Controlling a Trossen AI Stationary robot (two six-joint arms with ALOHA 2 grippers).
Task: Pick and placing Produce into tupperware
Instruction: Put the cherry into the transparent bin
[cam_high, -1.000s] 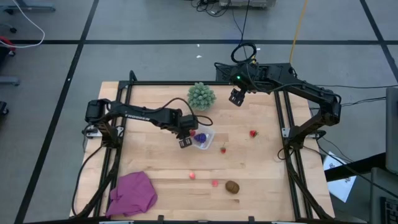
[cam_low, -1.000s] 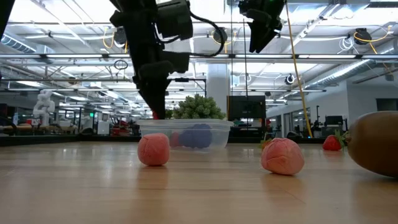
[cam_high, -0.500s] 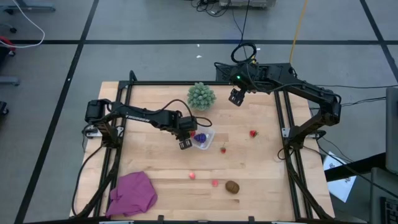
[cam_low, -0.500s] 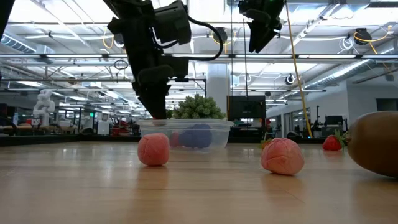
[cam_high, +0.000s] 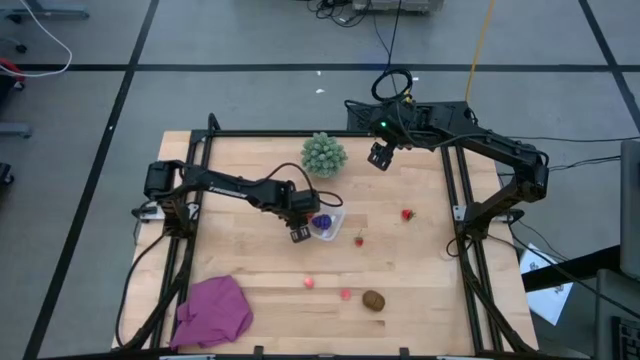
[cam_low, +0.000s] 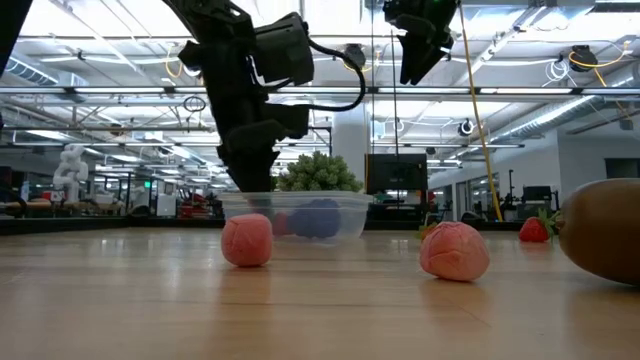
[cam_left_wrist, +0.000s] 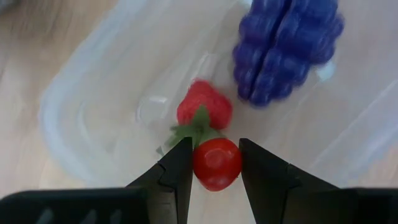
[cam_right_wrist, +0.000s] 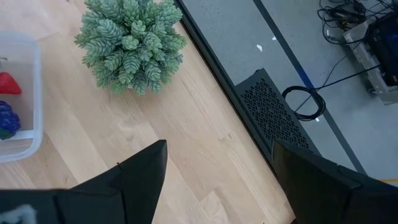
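Note:
My left gripper (cam_left_wrist: 214, 155) (cam_high: 299, 224) hangs over the clear tupperware (cam_left_wrist: 68, 124) (cam_high: 331, 226) (cam_low: 340, 215), shut on a small round red piece (cam_left_wrist: 216, 163). A red strawberry piece (cam_left_wrist: 204, 111) and the purple piece (cam_left_wrist: 286, 46) (cam_high: 322, 222) lie inside on the tupperware's floor. Two pink pieces (cam_high: 310, 282) (cam_high: 346, 294), the brown oval (cam_high: 373, 300) and two small strawberries (cam_high: 407, 213) (cam_high: 359, 240) rest on the table. My right gripper (cam_right_wrist: 217, 168) (cam_high: 379, 157) waits open, raised near the far edge. My left gripper pinches the round red piece (cam_left_wrist: 216, 163) between its two fingertips (cam_left_wrist: 180, 163), one on each side of it. The fingers come from above, pointing down into the tupperware. The piece is lifted clear, just above the strawberry piece on the tupperware's floor.
The pale-green spiky ball (cam_high: 324, 154) (cam_right_wrist: 130, 43) stands just beyond the tupperware, toward the far edge. A magenta cloth (cam_high: 213, 310) lies at the near left corner. Bare wood stretches to the right of the tupperware and along the left side.
My left gripper has sunk a little toward the tupperware, and its wrist has tipped, with the red piece still between the fingers. The rest has kept still.

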